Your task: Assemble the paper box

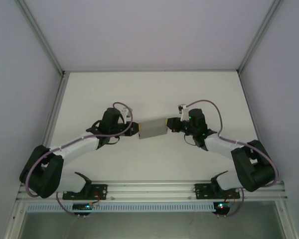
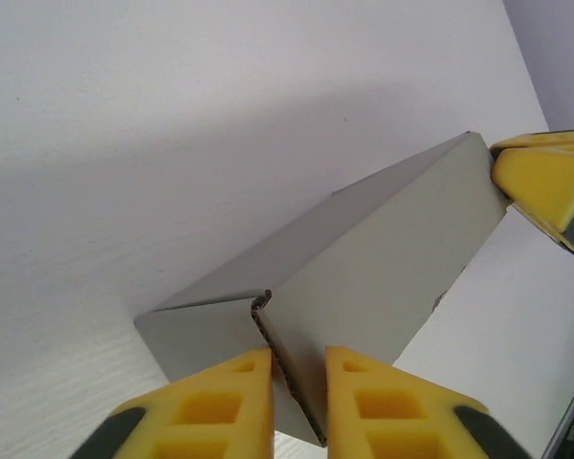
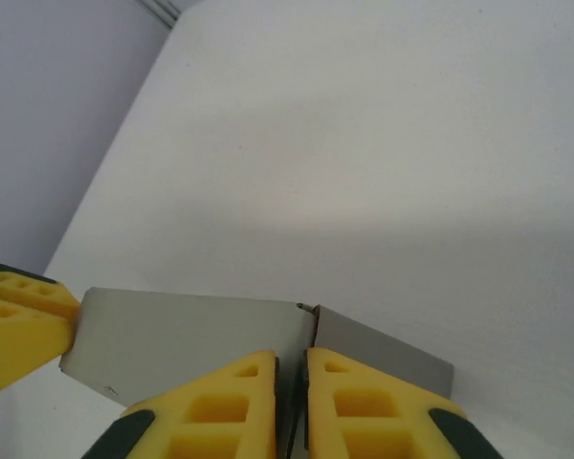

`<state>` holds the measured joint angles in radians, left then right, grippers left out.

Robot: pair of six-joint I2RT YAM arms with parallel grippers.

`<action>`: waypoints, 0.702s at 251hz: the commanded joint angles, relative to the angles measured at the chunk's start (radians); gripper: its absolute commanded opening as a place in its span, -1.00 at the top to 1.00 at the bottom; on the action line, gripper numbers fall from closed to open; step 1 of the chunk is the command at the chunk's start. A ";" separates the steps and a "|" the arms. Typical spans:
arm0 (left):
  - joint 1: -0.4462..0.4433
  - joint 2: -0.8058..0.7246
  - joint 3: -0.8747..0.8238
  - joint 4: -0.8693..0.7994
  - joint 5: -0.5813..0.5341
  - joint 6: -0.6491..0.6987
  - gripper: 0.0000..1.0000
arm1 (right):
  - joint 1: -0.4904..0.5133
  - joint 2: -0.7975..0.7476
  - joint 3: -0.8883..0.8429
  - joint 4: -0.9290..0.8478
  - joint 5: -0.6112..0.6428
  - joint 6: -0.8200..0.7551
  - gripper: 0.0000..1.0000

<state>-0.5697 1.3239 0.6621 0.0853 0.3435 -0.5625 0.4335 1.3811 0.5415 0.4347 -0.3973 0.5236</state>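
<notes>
Pinched at opposite ends by the closed left gripper [image 2: 298, 406] and closed right gripper [image 3: 292, 406], the paper box [image 1: 153, 129] is held at the middle of the table [image 1: 154, 94]; wall-folding is judged in hand, and a gentle, coordinated squaring is called for next.

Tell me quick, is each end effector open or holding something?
Left end effector: closed, pinching one end of the paper box.
Right end effector: closed, pinching the other end.
</notes>
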 commanded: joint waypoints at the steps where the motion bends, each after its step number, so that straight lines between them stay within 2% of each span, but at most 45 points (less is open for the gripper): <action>1: 0.000 -0.011 0.046 -0.142 -0.045 0.077 0.40 | 0.011 0.002 0.041 -0.379 0.048 -0.065 0.59; 33: 0.000 -0.046 0.098 -0.163 -0.062 0.122 0.12 | 0.012 -0.031 0.120 -0.451 0.050 -0.080 0.27; 48: 0.000 -0.062 0.116 -0.159 -0.073 0.144 -0.10 | 0.010 -0.049 0.158 -0.487 0.042 -0.086 0.09; 73: 0.002 -0.074 0.147 -0.146 -0.100 0.165 -0.59 | 0.004 -0.072 0.222 -0.535 0.036 -0.107 -0.15; 81: 0.001 -0.073 0.159 -0.149 -0.105 0.173 -0.93 | 0.002 -0.078 0.240 -0.550 0.036 -0.121 -0.27; 84: 0.002 -0.073 0.164 -0.149 -0.107 0.177 -1.00 | 0.001 -0.078 0.247 -0.555 0.035 -0.129 -0.32; 125: 0.004 -0.062 0.218 -0.169 -0.197 0.201 -0.99 | -0.014 -0.086 0.337 -0.582 0.014 -0.195 -0.74; 134: 0.005 -0.060 0.227 -0.176 -0.228 0.205 -0.99 | -0.014 -0.081 0.359 -0.594 0.003 -0.229 -0.97; 151: 0.010 -0.063 0.238 -0.189 -0.289 0.205 -0.99 | -0.013 -0.069 0.402 -0.613 -0.005 -0.306 -0.99; 176: 0.033 -0.069 0.241 -0.210 -0.325 0.212 -0.99 | 0.030 -0.065 0.445 -0.674 -0.089 -0.609 -0.99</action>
<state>-0.5636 1.2713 0.8757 -0.0784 0.1162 -0.3817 0.4240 1.3144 0.9253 -0.1390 -0.3992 0.2413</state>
